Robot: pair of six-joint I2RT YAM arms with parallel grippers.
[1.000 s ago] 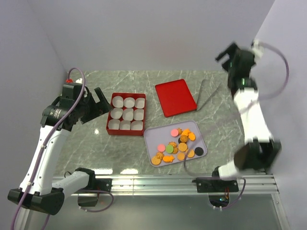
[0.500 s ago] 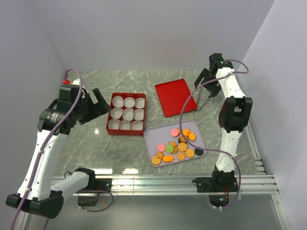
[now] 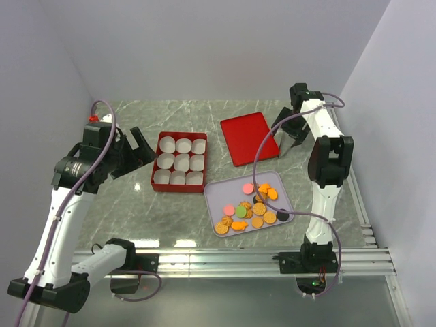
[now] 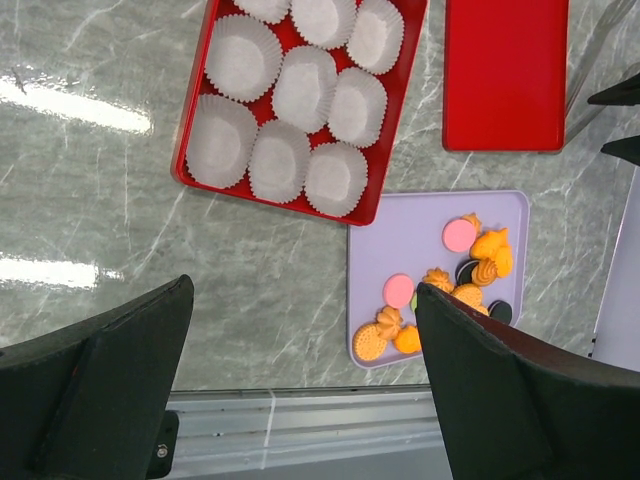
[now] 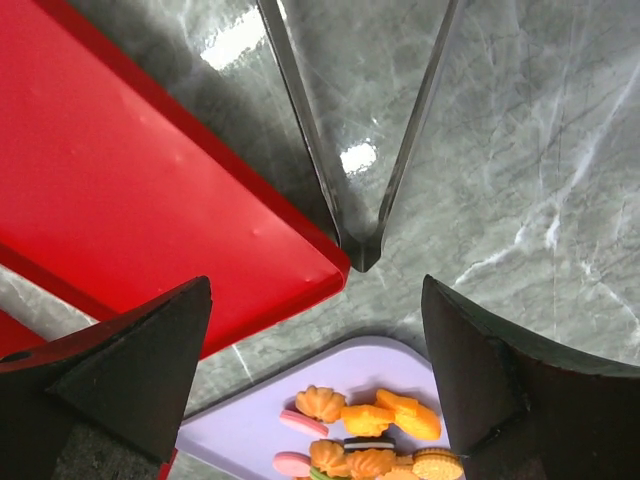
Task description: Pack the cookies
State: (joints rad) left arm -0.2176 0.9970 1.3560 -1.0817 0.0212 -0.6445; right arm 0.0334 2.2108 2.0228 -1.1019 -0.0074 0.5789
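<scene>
We see the cookies heaped on a lilac tray on the counter, beside a red box of paper cups. The left claw and right claw both gape wide and empty, the right above metal tongs. We judge each cookie light, stiff and crumbly, best pinched gently across its edges. No writing is legible.
</scene>
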